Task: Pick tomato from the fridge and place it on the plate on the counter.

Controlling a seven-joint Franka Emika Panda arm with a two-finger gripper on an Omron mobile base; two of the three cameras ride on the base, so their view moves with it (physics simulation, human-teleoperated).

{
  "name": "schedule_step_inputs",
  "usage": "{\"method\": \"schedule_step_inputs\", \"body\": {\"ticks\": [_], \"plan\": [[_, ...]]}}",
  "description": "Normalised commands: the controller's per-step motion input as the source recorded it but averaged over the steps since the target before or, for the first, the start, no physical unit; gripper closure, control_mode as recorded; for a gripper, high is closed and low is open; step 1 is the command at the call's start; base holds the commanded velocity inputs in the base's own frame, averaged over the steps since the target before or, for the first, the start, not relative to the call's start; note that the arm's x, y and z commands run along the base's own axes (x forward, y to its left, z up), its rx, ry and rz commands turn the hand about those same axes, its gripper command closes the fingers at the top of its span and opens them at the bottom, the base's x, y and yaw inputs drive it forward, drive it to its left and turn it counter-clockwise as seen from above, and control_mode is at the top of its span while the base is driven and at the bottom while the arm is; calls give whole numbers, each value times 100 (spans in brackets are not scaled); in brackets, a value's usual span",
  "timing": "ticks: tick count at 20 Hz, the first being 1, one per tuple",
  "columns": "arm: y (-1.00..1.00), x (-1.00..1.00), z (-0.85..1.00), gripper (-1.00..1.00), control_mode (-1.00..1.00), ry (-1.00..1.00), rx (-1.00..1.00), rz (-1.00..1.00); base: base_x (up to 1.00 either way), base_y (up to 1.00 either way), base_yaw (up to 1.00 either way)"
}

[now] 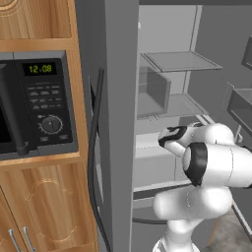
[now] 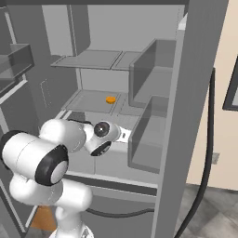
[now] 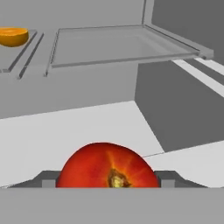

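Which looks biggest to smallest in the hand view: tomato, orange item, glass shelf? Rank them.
1. glass shelf
2. tomato, though nearness to the camera inflates it
3. orange item, far back, so its true size is unsure

the fridge (image 1: 120, 123) stands open, its long black handle (image 1: 94, 157) hanging down its near edge — grey shelves (image 1: 179, 61) inside. the white arm (image 1: 211, 162) reaches in at mid height. to the left, a black microwave (image 1: 37, 106) sits in wooden cabinets (image 1: 44, 206), clock green.
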Motion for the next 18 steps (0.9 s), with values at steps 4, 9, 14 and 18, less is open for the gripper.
{"method": "schedule_step_inputs", "body": {"ticks": [4, 9, 14, 18], "plan": [[44, -46, 65, 100, -100, 22, 4, 0, 0, 0, 0], [41, -19, 84, 100, -100, 23, 5, 0, 0, 0, 0], [28, -18, 83, 100, -100, 30, 9, 0, 0, 0, 0], [14, -49, 55, 100, -100, 30, 11, 0, 0, 0, 0]]}}
